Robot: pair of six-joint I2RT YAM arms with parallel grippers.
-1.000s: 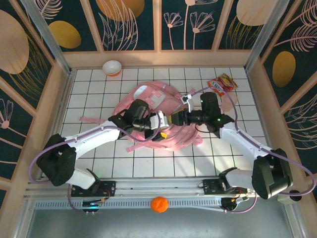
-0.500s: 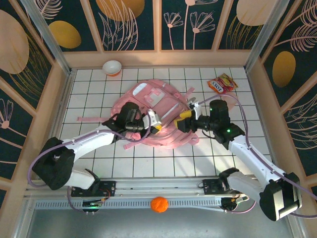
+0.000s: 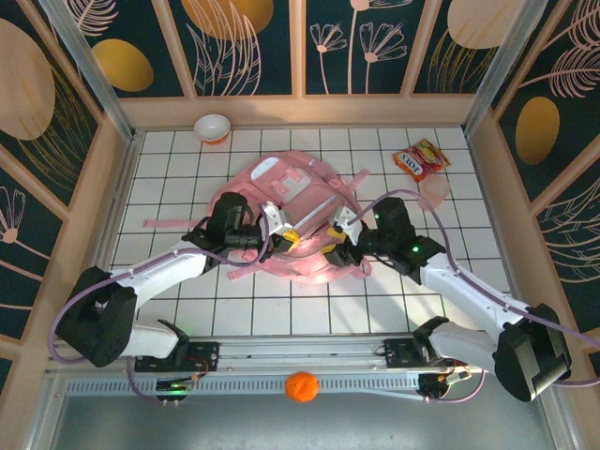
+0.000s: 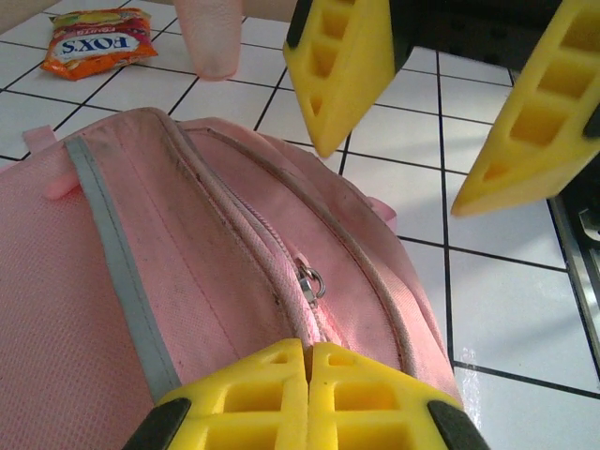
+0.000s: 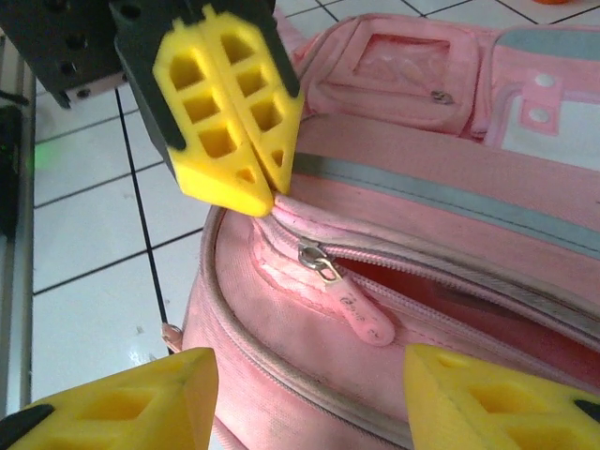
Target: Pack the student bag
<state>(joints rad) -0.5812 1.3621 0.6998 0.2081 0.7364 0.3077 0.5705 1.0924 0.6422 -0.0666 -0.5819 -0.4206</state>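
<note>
Fabric of the student bag (image 5: 422,216) is pinched beside the zipper pull (image 5: 361,314) by the left pincer (image 5: 267,192); the right pincer (image 5: 309,366) is held spread, close by.

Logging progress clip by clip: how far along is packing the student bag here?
Done: the student bag lies flat with a zipper partly open. In hand: the left gripper is shut, pinching fabric at the zipper's end, while the right gripper hangs open by the zipper pull. Left: the packing itself; the snack packet lies outside, apart from the bag.
</note>
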